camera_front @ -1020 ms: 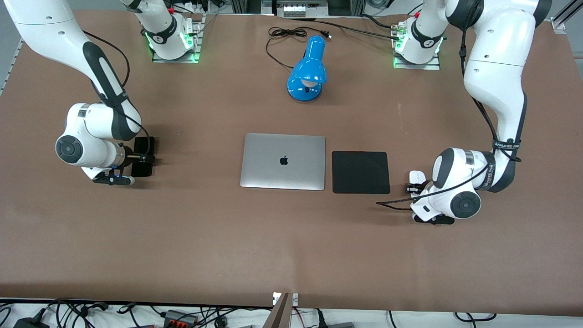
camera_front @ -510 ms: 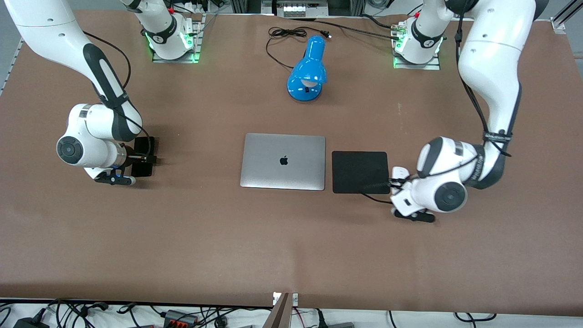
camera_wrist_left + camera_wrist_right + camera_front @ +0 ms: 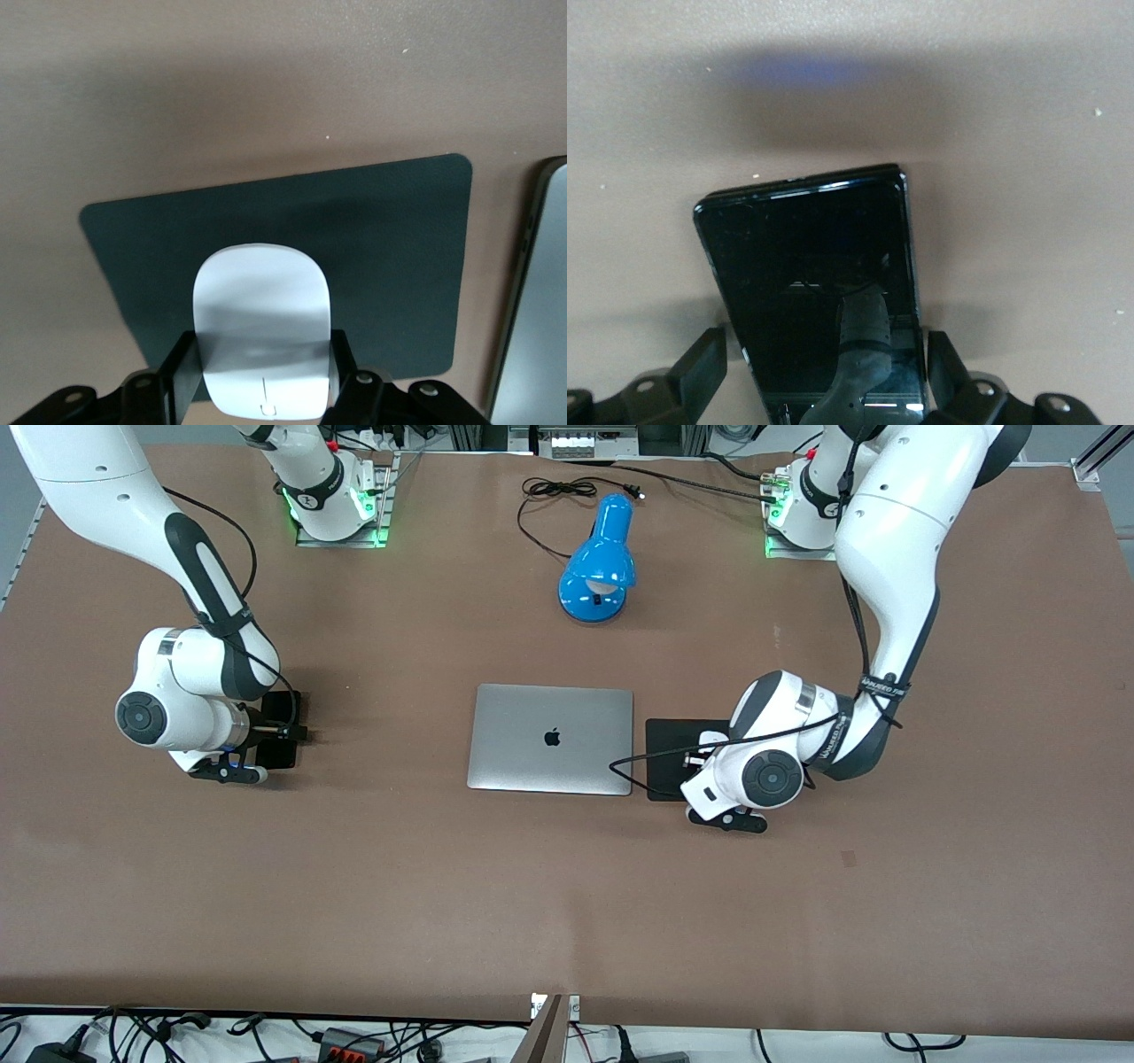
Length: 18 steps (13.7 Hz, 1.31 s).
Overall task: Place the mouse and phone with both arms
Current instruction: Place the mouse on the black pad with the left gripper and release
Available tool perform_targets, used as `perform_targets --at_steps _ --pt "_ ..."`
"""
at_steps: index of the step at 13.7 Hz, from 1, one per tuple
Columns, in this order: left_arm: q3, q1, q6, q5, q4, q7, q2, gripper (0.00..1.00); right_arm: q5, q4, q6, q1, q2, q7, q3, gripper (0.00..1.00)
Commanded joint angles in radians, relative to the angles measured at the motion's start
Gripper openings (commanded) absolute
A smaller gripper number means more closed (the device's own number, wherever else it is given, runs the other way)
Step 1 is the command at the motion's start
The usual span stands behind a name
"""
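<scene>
Since before, my left gripper (image 3: 700,755) carried the mouse (image 3: 263,329) over the mouse pad (image 3: 390,257), pinching its sides; my right gripper (image 3: 282,732) is open around the phone (image 3: 811,288) across its long axis.

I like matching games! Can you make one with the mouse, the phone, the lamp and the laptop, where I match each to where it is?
Things:
1. mouse
2. phone
3. blue desk lamp
4. closed silver laptop

Places:
A. lying on the table beside the black mouse pad
B. gripped in the left tool, over the mouse pad
C. standing between the two arm bases
D. between the right tool's open fingers, toward the right arm's end of the table

Pairs: 1-B, 2-D, 3-C, 4-A
</scene>
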State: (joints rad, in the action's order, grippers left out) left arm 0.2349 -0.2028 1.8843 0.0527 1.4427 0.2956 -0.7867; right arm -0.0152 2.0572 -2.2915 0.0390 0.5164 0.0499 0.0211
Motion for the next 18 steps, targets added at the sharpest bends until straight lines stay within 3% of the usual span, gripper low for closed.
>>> perform_targets --at_steps 1,3,4,5,6,8,10,13,16,18 --pt "0.0 -0.009 0.018 0.006 0.002 0.011 -0.012 0.54 0.011 0.006 -0.013 0.004 0.008 0.007 -0.006 0.85" --pt "0.0 -0.009 0.024 0.007 0.002 0.013 -0.035 0.61 0.011 0.0 -0.006 0.001 0.004 0.011 -0.006 0.6" --pt "0.0 -0.015 0.027 0.009 0.002 0.019 -0.037 0.94 0.011 -0.002 -0.005 0.002 0.004 0.011 -0.007 0.47" --pt "0.001 -0.013 0.016 0.013 -0.004 0.017 -0.022 1.0 0.011 -0.002 -0.002 0.001 0.002 0.011 -0.007 0.35" --pt "0.0 -0.009 -0.008 0.013 -0.013 0.02 0.0 1.0 0.011 -0.002 -0.002 -0.001 -0.001 -0.007 -0.007 0.31" --pt "-0.011 0.032 -0.109 0.013 -0.036 0.007 0.094 1.0 0.011 -0.003 0.004 -0.001 -0.004 -0.024 -0.009 0.27" --pt "-0.005 0.138 -0.19 0.012 -0.053 0.007 0.167 1.0 0.011 -0.015 0.036 -0.005 -0.036 -0.016 -0.015 0.27" --pt "0.001 0.253 -0.305 0.016 -0.054 -0.015 0.263 1.0 0.014 -0.132 0.194 -0.008 -0.055 0.007 -0.078 0.27" --pt "-0.011 0.276 -0.479 0.013 -0.054 -0.081 0.416 1.0 0.012 -0.184 0.218 -0.037 -0.042 0.157 -0.145 0.27" --pt "-0.011 0.302 -0.527 0.016 -0.051 -0.075 0.521 1.0 0.014 -0.186 0.207 -0.112 -0.03 0.261 -0.147 0.27"
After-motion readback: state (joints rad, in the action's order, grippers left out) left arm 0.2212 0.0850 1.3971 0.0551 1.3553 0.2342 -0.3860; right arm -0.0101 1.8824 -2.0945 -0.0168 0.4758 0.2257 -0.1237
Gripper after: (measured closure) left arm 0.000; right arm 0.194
